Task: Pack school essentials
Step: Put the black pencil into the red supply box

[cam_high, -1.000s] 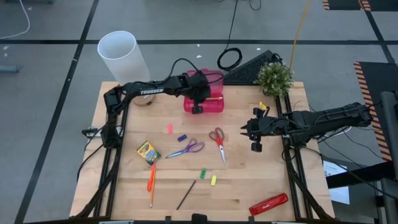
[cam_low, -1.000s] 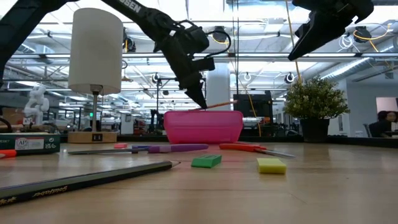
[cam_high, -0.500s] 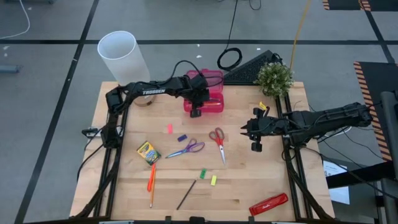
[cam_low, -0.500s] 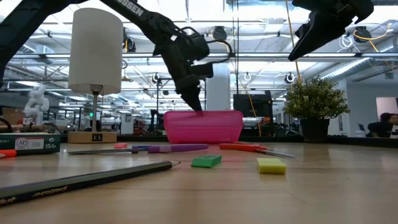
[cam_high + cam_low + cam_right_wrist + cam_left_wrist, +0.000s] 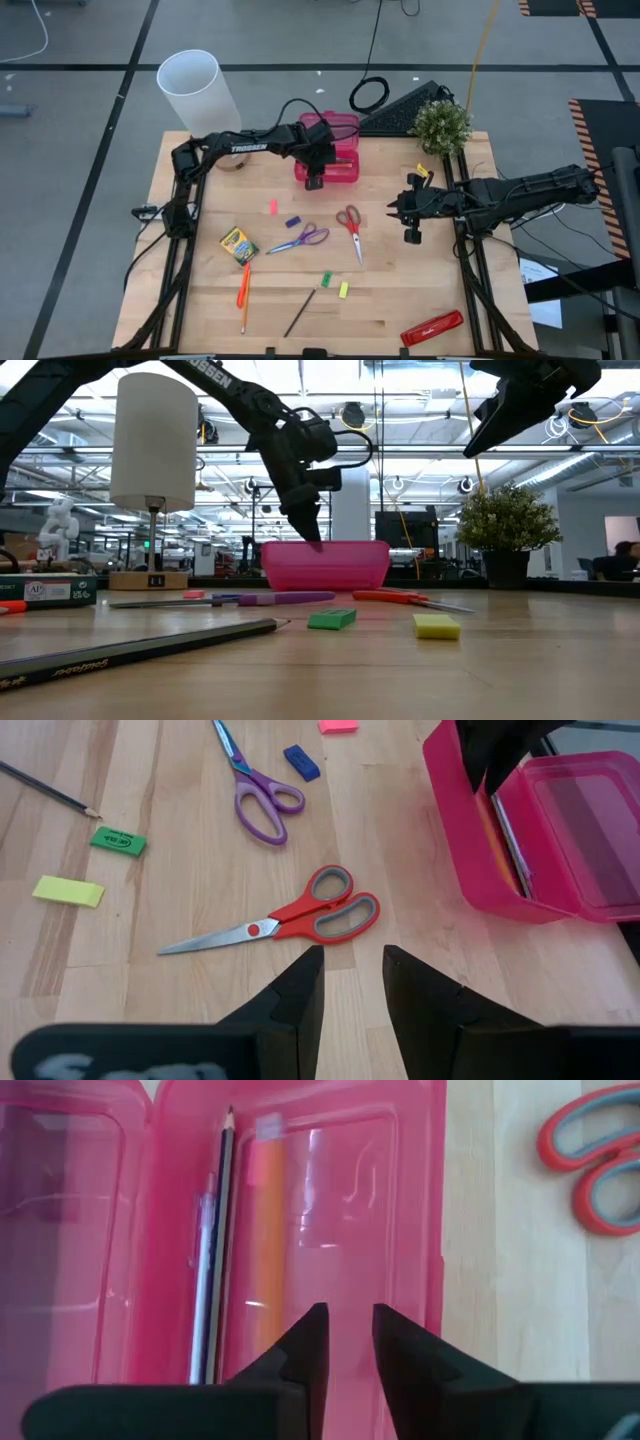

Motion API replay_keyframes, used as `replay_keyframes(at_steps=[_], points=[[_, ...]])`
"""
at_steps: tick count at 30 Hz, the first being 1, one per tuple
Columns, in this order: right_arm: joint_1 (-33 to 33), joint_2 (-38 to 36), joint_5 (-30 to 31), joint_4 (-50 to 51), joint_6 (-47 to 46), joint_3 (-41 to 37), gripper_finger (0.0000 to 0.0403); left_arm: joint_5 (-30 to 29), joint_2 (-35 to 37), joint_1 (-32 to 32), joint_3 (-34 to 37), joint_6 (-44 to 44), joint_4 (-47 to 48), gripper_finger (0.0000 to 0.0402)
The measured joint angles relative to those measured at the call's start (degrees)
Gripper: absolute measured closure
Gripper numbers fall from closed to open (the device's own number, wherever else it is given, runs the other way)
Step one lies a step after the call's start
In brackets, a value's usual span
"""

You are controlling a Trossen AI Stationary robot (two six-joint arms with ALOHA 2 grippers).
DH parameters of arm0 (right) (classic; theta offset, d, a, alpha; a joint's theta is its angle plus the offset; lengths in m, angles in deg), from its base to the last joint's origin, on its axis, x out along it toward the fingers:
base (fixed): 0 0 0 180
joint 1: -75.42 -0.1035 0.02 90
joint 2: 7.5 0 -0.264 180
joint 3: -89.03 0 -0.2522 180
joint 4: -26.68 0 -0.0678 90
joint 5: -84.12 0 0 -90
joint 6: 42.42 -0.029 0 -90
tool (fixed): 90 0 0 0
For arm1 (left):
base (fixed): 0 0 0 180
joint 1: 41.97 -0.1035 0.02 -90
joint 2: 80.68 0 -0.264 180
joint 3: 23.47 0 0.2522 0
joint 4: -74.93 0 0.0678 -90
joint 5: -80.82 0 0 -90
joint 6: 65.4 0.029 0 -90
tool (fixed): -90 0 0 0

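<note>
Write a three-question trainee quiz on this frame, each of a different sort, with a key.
1. True or false: the pink case already holds an orange pencil.
2. Which gripper is over the case? A) left B) right
3. Fill in: the red-handled scissors lie on the ____.

Key: 1 true. 2 A: the left gripper hangs empty and slightly open over it; the right gripper waits, open, above the table. 3 table.

Red scissors' (image 5: 595,1165) blades cut off in left wrist view; pink case (image 5: 300,1230) edge-cropped
</note>
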Motion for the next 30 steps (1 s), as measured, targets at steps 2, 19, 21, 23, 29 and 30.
replay_keyframes(at_steps=[2,19,21,23,29,30], points=[[0.0,0.0,0.02,0.0,0.0,0.0,0.0303,-1.09,0.0,0.13,0.0,-0.09,-0.51,0.0311],[0.0,0.08,0.04,-4.77,-1.88,0.0,0.0303,-5.5,12.09,3.09,-0.08,-8.34,0.26,0.0309],[-0.08,0.61,-0.03,-6.94,-3.23,0.0,0.0303,-5.75,14.92,4.8,-0.09,-9.43,2.61,0.0309],[-0.94,1.5,0.06,-7.79,-4.45,0.0,0.0303,-7.17,17.37,7.34,-0.09,-10.07,4.22,0.0309],[-4.04,6.09,0.0,-10.35,-4.91,0.0,0.0303,-16.1,22.11,16.76,-0.09,-11.76,9.11,0.0309],[-4.27,6.83,-0.03,-11.56,-4.89,0.0,0.0303,-16.91,22.45,18.26,-0.09,-11.84,9.69,0.0309]])
